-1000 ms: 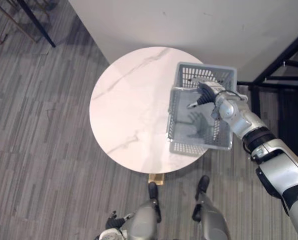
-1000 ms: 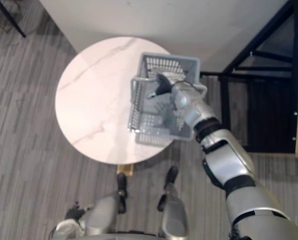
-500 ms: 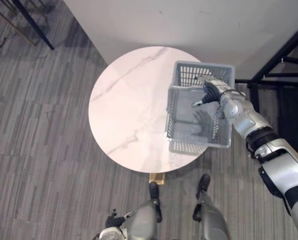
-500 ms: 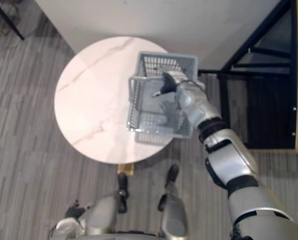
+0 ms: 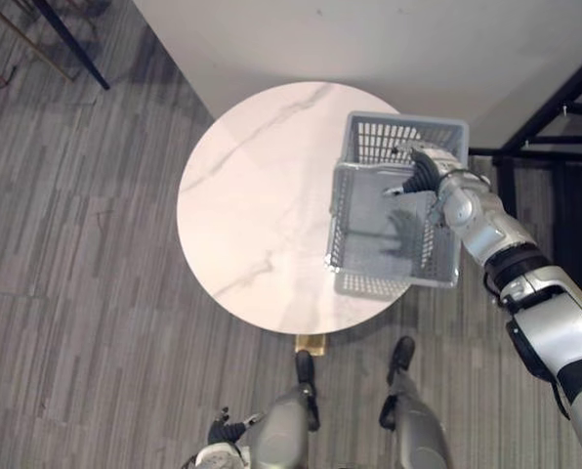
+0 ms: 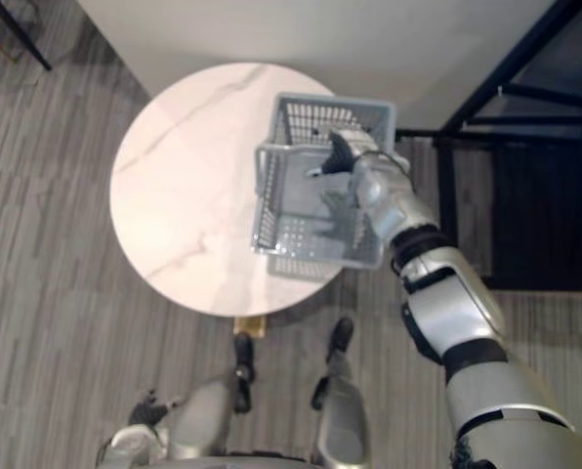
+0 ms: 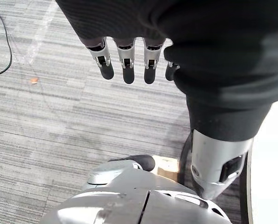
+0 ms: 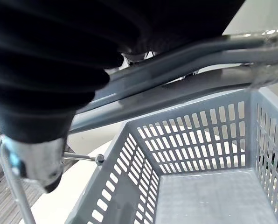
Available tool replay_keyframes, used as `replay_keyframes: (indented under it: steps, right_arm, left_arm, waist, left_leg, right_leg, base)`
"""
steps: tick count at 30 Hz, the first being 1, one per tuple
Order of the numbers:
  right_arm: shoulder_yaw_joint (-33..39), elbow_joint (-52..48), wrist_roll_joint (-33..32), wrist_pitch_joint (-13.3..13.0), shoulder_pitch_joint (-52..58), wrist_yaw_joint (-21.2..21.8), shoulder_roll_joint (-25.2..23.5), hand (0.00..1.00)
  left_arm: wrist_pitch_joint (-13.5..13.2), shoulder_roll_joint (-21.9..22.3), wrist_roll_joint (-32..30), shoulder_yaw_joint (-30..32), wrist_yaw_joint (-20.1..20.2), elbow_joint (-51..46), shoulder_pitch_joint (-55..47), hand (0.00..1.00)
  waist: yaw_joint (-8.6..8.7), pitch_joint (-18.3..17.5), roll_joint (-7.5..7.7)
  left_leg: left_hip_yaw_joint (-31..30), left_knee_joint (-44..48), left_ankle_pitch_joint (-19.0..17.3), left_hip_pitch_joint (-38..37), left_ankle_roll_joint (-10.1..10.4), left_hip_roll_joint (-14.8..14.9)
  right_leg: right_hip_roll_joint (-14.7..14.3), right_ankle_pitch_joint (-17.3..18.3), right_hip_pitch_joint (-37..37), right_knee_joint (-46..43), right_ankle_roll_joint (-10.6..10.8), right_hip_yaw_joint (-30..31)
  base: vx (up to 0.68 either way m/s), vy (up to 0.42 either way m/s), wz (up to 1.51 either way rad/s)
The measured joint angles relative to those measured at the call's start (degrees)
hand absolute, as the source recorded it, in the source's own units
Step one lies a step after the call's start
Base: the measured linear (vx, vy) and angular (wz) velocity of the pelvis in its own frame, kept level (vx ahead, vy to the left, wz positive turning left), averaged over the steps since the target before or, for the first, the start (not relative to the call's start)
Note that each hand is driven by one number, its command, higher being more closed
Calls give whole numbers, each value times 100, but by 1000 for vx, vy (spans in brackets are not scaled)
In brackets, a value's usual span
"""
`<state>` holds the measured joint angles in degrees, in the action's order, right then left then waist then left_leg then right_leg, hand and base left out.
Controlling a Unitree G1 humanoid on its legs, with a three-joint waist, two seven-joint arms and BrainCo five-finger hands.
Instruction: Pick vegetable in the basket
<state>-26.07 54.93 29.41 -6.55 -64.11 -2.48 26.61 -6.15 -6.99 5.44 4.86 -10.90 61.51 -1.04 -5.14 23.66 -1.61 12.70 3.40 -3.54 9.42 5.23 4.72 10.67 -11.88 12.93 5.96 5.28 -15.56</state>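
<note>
I see a basket point(image 5: 371, 284) of grey matt plastic with slotted walls; its handle wire point(image 8: 83, 157) is shiny metal. The table point(image 5: 252, 195) top looks smooth, marble-like. The floor point(image 5: 76, 293) is grey, streaked.

Right hand point(image 5: 426, 174), arm outstretched, is at the basket handles point(image 8: 190, 67); left hand point(image 7: 125, 28) hangs, fingers point(image 7: 125, 65) straight.

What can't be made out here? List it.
Whether the right hand grips the handle of the basket: right wrist view, hidden by the hand's dark cover; eye views, too small.
The table's right edge: eye views, under the basket.
</note>
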Motion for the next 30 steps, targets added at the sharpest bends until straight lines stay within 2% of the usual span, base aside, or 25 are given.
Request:
replay_keyframes:
  steps: [7, 15, 21, 23, 25, 27, 30]
  right_arm:
    - [110, 190, 3, 1, -43, -79, 57, 100]
    - [65, 131, 398, -35, 96, 1, 211, 100]
    - [-652, -414, 424, -164, 606, 254, 321, 100]
    - [-1108, -765, 426, -312, 762, 480, 410, 100]
    - [-1499, -1268, 425, -492, 1218, 667, 408, 100]
    - [-1763, -1563, 427, -606, 1447, 784, 408, 100]
    - [-2170, -2209, 425, -778, 1836, 1022, 414, 100]
  left_arm:
    - [-1, 6, 1, -7, -3, 3, 48, 0]
    - [4, 16, -14, -3, -9, 2, 75, 0]
    - [22, 17, -237, 0, -11, 0, 75, 0]
    - [50, 16, -353, 1, -8, 0, 75, 0]
    - [135, -11, -454, 16, -8, 11, 52, 0]
    - [139, -30, -465, 68, -6, 10, 49, 0]
    - [144, -118, -662, 218, -3, 8, -19, 0]
  waist:
    - [-17, 3, -28]
    - [-55, 1, -39]
    - [-91, -33, -20]
    - [-100, -84, 2]
    - [-121, -334, 94]
    - [-115, -405, 158]
    - [-63, -644, 413]
  left_leg:
    - [-85, -25, 32, 51, -10, -22]
    - [-189, -138, 125, 2, 32, -64]
    - [-153, -241, 129, -355, 40, -60]
    - [-112, -273, 128, -466, 42, -54]
    - [-73, -324, 128, -526, 42, -25]
    - [-57, -340, 124, -642, 45, 3]
    - [85, -391, 121, -768, 44, 44]
  right_leg:
    - [25, -1, 11, 0, 0, -79]
    - [56, -1, -60, 0, 0, -198]
    - [46, 1, -353, 8, 2, -171]
    - [36, 2, -427, 11, 3, -129]
    - [-3, 3, -440, 14, 4, -83]
    - [-33, 3, -533, 17, 4, -40]
    - [-79, 5, -550, 22, 5, 110]
  base:
    - [12, 10, 5]
    - [22, 18, 7]
    - [9, 8, -3]
    - [5, 9, -10]
    - [29, -5, -11]
    - [35, -9, -8]
    - [9, -18, -21]
